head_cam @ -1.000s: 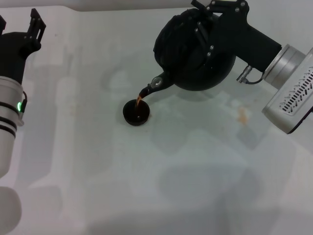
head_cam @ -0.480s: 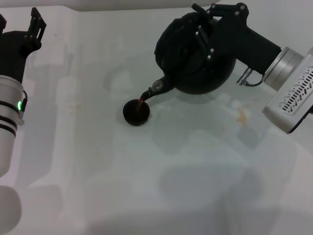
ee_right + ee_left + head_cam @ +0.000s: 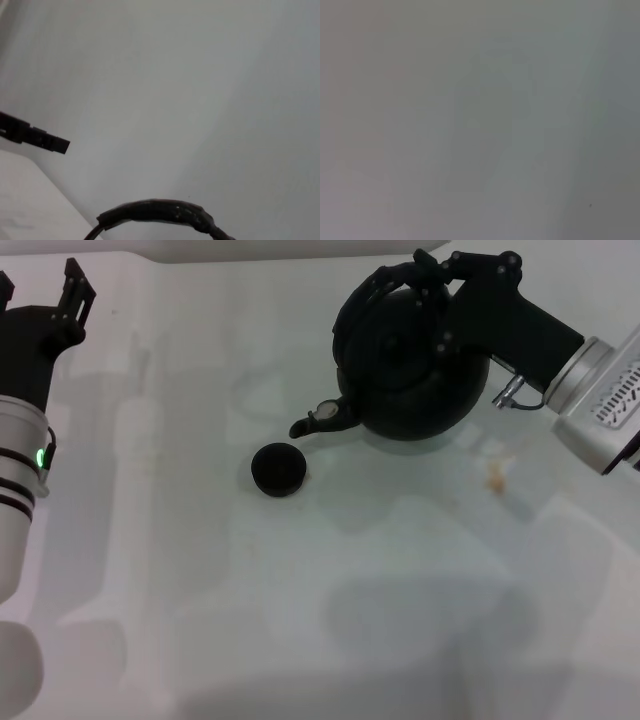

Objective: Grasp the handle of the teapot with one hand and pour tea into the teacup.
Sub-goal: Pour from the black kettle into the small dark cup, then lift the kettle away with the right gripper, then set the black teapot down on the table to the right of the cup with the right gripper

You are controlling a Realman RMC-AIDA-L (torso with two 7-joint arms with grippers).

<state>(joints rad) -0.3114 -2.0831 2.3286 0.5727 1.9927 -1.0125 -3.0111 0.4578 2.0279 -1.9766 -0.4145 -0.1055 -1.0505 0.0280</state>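
right end effector point(image 3: 440, 280): clamped on handle point(image 3: 400, 278)
teapot point(image 3: 410, 365): spout toward teacup point(image 3: 278, 469), right of it
left end effector point(image 3: 40, 295): parked, fingers apart, holding nothing

You get even, soft overhead light with faint shadows on the pale table point(image 3: 300, 590), while your left wrist view is featureless blur.

black arched handle point(image 3: 160, 212), perhaps ribbed

The teacup point(image 3: 279, 469) sits left-front of the teapot point(image 3: 410, 365).
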